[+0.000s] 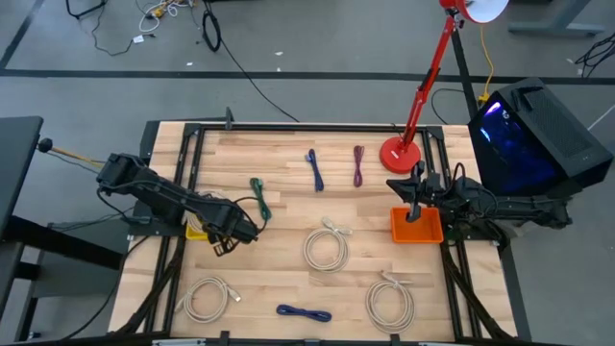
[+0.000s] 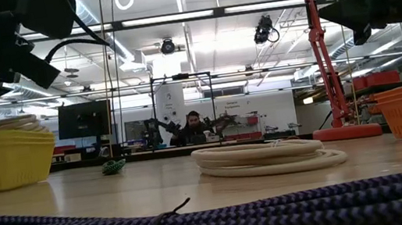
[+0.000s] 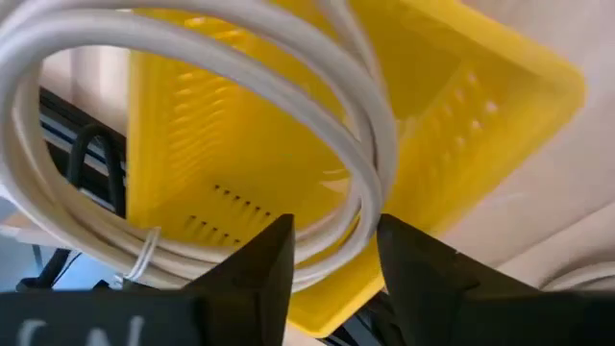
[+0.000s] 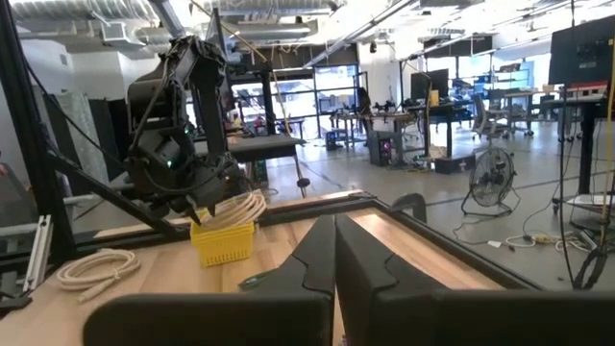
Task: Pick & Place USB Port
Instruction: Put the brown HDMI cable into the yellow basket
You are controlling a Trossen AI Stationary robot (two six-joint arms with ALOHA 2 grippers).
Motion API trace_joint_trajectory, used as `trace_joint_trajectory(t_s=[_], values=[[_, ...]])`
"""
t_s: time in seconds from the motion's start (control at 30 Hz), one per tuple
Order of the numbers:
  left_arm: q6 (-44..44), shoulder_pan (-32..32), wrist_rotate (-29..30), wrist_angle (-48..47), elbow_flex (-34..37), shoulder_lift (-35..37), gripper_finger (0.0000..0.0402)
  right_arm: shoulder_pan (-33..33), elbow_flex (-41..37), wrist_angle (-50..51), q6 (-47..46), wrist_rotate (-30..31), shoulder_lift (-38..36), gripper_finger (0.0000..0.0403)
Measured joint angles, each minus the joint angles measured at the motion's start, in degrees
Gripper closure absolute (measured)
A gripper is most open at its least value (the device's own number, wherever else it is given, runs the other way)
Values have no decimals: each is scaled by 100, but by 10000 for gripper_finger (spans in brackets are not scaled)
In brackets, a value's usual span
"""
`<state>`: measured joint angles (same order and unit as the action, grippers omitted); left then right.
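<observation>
Left gripper [image 3: 332, 259] is opening to let go of the white coiled cable [image 3: 192, 125] right above the yellow basket [image 3: 452, 106] at mid-left of the overhead frame, so it's basically straight down from here.

- A red desk lamp with a round base [image 1: 400, 154] stands at the upper right of the wooden table [image 1: 288, 288] in the high view.
- A black computer case lit blue inside [image 1: 527, 135] sits at the far right, off the table.
- A grey standing fan [image 4: 485, 183] stands on the room floor at the right in the right wrist view.
- A person seated at a desk [image 2: 194, 127] shows mid-frame, far back, in the low view.
- A dark monitor [image 2: 82, 120] stands at the left of that background.
</observation>
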<state>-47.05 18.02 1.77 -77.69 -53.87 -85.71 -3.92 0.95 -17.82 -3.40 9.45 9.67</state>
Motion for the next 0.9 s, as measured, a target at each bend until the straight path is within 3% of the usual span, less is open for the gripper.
trace_joint_trajectory(t_s=[0.3,0.67,0.9], values=[[-161,-28,354,-70,-4,0,238,0,0,100,-7,0,0,396],[-180,-17,188,-94,-44,9,252,1,0,179,-58,0,-2,396],[-171,-15,753,-569,-718,48,252,1,0,257,-59,0,-1,396]])
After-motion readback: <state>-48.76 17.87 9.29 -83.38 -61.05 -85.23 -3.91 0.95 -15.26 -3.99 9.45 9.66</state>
